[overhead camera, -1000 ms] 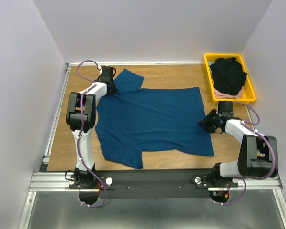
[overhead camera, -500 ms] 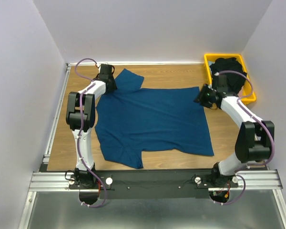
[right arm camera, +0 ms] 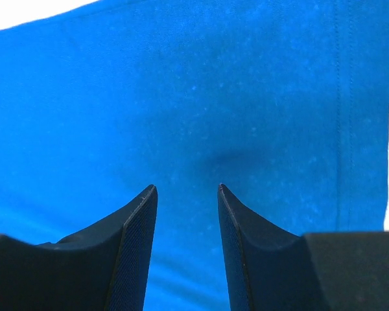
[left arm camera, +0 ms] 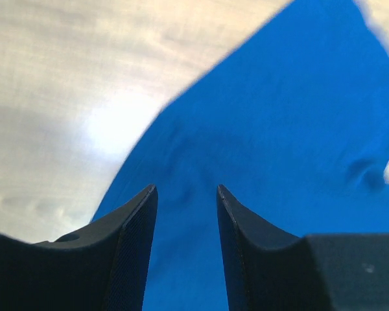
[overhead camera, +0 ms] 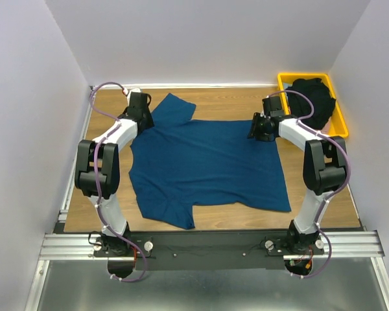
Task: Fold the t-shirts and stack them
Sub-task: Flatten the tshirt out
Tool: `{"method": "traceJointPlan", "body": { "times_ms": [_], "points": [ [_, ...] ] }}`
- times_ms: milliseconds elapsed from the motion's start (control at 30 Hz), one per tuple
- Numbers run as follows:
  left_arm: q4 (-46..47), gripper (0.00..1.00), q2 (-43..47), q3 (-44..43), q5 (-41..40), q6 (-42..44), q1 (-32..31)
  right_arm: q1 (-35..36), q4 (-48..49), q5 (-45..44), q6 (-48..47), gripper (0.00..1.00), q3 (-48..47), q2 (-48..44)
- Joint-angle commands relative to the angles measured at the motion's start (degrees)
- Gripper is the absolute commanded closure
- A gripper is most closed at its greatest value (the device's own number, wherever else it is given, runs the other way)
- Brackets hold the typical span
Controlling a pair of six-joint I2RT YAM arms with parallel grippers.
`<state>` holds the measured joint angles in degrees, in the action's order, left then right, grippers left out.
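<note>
Only the top view shows us the blue shirt (overhead camera: 207, 162) spread flat on the table (overhead camera: 233, 100) and the black shirt (overhead camera: 318, 110) in the tray (overhead camera: 337, 135). The wrist views show both pairs of jaws half-parted and empty over blue cloth. The left gripper (left arm camera: 187, 220) is at the far sleeve's edge, the right gripper (right arm camera: 187, 220) near the far hem corner. Bare wood borders both.

The overhead view is bright and even, lit softly from above. The arms throw only faint shadows on the desk (overhead camera: 233, 100), and detail stays sharp to the edges.

In the left wrist view the desk is washed out, with a white glare patch at 9 o'clock. The navy-blue t-shirt (left arm camera: 279, 142) is blurred and over-saturated, while the left claw (left arm camera: 186, 189) at 6 o'clock is dark but crisp.

In the right wrist view the cloth is evenly lit, with a soft shadow just above the right claw (right arm camera: 187, 188). Thin strips at 3 and 11 o'clock burn out white.
</note>
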<state>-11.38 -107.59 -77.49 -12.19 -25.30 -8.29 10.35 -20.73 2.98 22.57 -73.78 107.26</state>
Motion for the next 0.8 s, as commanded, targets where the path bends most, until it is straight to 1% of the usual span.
{"method": "traceJointPlan", "body": {
  "times_ms": [0, 67, 100, 133, 167, 200, 300, 400, 567, 600, 767],
  "points": [
    [-1.5, 0.50, 2.5, 6.5, -2.6, 1.2, -0.9, 0.9, -1.0, -4.2, -2.3, 0.51, -2.3, 2.2],
    [-1.5, 0.51, 3.7, 9.3, -2.8, 1.1, -1.0, 1.3, -0.9, -5.2, -2.5, 0.51, -2.2, 3.0],
    [-1.3, 0.53, 4.1, 10.7, -2.8, 1.1, -0.9, 1.3, -1.0, -6.1, -2.6, 0.51, -2.1, 3.1],
    [-1.1, 0.56, 4.1, 11.0, -3.0, 1.0, -1.0, 1.3, -1.0, -6.5, -2.7, 0.51, -2.1, 3.4],
    [-1.1, 0.56, 4.1, 11.3, -3.3, 1.0, -1.0, 1.4, -1.0, -7.0, -2.7, 0.51, -2.0, 3.7],
    [-0.8, 0.59, 4.0, 11.5, -3.6, 1.0, -1.0, 1.3, -1.0, -7.8, -2.7, 0.51, -2.1, 3.9],
    [-1.1, 0.62, 2.0, 10.6, -4.2, 1.2, -1.0, 1.4, -1.0, -9.0, -3.1, 0.51, -2.7, 5.0],
    [-2.5, 0.64, -0.9, 8.8, -5.0, 1.5, -1.0, 1.4, -1.0, -10.5, -3.2, 0.50, -3.3, 6.3],
    [-5.1, 0.66, -6.7, 2.9, -6.5, 2.6, -0.9, 1.3, -1.0, -13.1, -3.5, 0.50, -5.6, 10.0],
    [-6.4, 0.66, -8.8, 0.4, -6.6, 2.8, -0.9, 1.4, -1.0, -13.7, -3.5, 0.50, -6.1, 11.5],
    [-9.5, 0.66, -14.5, -7.0, -6.8, 4.2, 0.0, 1.3, -1.0, -16.2, -4.0, 0.50, -11.2, 16.5]
  ]
}}
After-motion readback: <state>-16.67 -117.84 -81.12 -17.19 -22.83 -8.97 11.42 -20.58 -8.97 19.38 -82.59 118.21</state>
